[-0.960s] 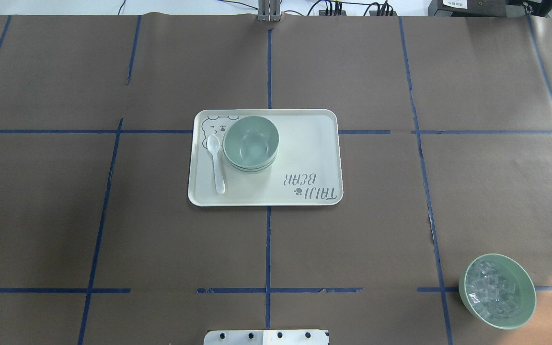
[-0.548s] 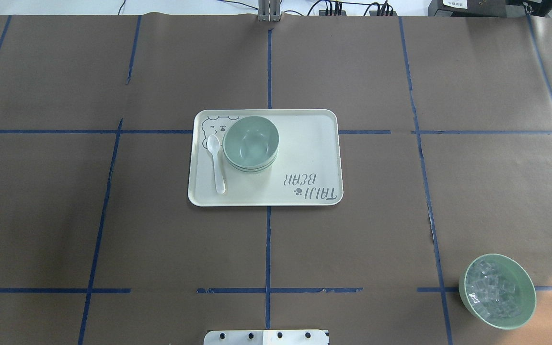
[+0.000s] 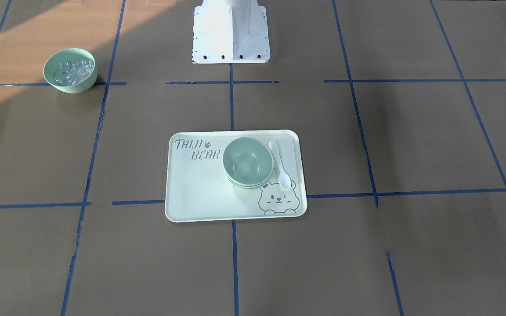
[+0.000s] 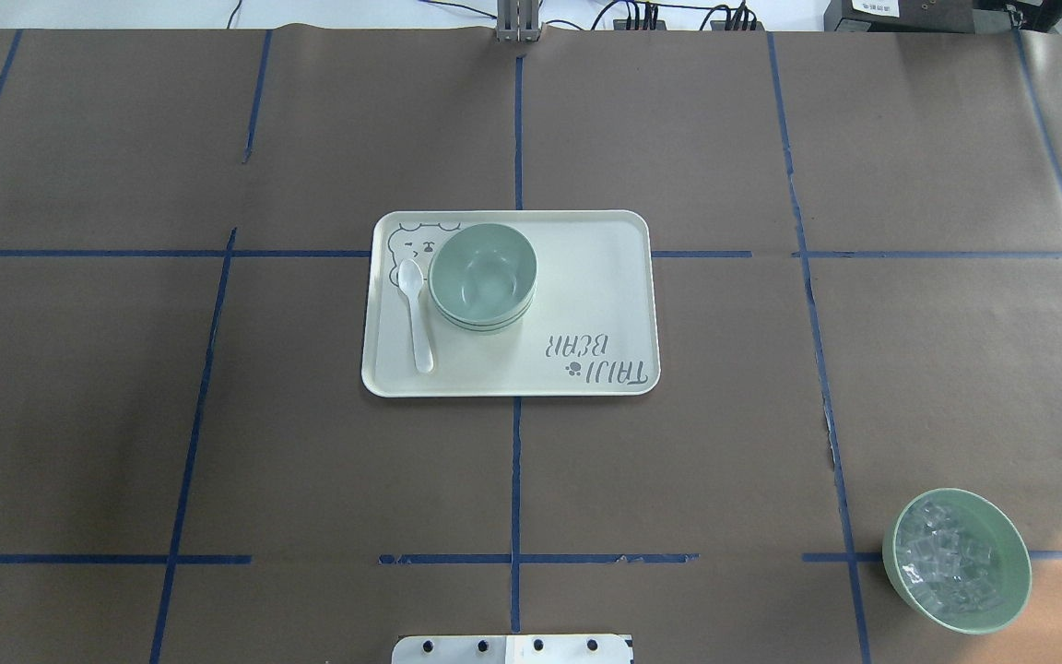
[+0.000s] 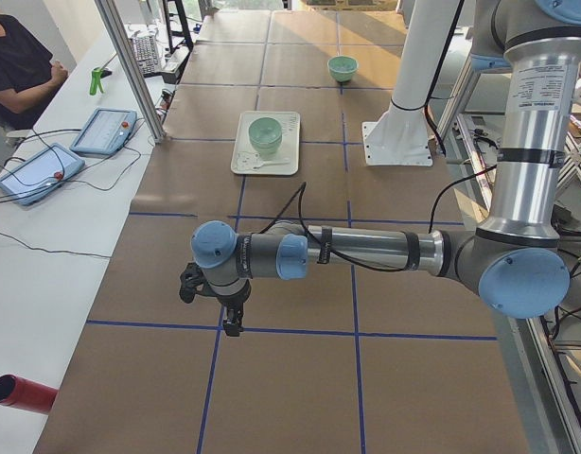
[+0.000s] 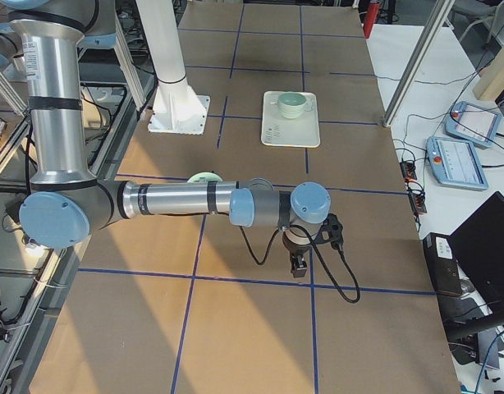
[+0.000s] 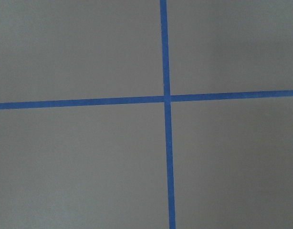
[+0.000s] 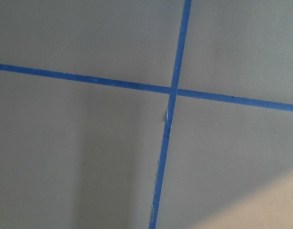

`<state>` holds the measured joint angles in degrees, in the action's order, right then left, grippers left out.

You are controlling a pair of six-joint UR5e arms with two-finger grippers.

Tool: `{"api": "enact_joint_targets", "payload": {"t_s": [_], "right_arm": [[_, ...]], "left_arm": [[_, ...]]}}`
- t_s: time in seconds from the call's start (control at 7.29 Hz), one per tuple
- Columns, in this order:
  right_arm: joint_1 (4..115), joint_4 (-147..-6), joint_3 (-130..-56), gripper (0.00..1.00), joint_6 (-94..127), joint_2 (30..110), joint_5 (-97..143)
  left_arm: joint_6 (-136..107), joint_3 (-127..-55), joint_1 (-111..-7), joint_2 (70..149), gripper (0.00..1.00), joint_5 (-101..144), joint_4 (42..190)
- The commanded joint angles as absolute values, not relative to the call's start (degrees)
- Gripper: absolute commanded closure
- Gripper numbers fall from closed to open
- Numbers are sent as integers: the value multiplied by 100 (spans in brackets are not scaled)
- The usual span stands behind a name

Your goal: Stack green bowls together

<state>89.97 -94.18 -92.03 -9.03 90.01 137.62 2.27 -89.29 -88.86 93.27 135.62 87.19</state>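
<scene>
The green bowls [image 4: 482,274] sit nested in one stack on the left part of the cream tray [image 4: 586,277]; rim lines of lower bowls show under the top one. The stack also shows in the front view [image 3: 248,162] and both side views [image 5: 265,135] [image 6: 293,104]. My left gripper [image 5: 232,326] hangs over bare paper far from the tray, seen only in the left side view; I cannot tell its state. My right gripper [image 6: 300,267] hangs likewise at the other table end; I cannot tell its state. Both wrist views show only paper and blue tape.
A white spoon [image 4: 417,314] lies on the tray beside the stack. A separate green bowl of clear cubes [image 4: 957,560] stands at the near right. The robot's base plate [image 4: 513,648] is at the near edge. An operator [image 5: 21,66] sits beyond the table.
</scene>
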Motion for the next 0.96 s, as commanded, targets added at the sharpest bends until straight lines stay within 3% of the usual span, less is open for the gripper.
{"api": "enact_joint_targets", "payload": {"t_s": [0.0, 0.82], "right_arm": [[9035, -9186, -9185, 0, -870, 9158, 13764], [9088, -9185, -9202, 0, -703, 9149, 13808]], "left_arm": [[220, -8956, -8886, 9334, 0, 13562, 8719], [220, -8965, -8886, 9334, 0, 13562, 8719]]}}
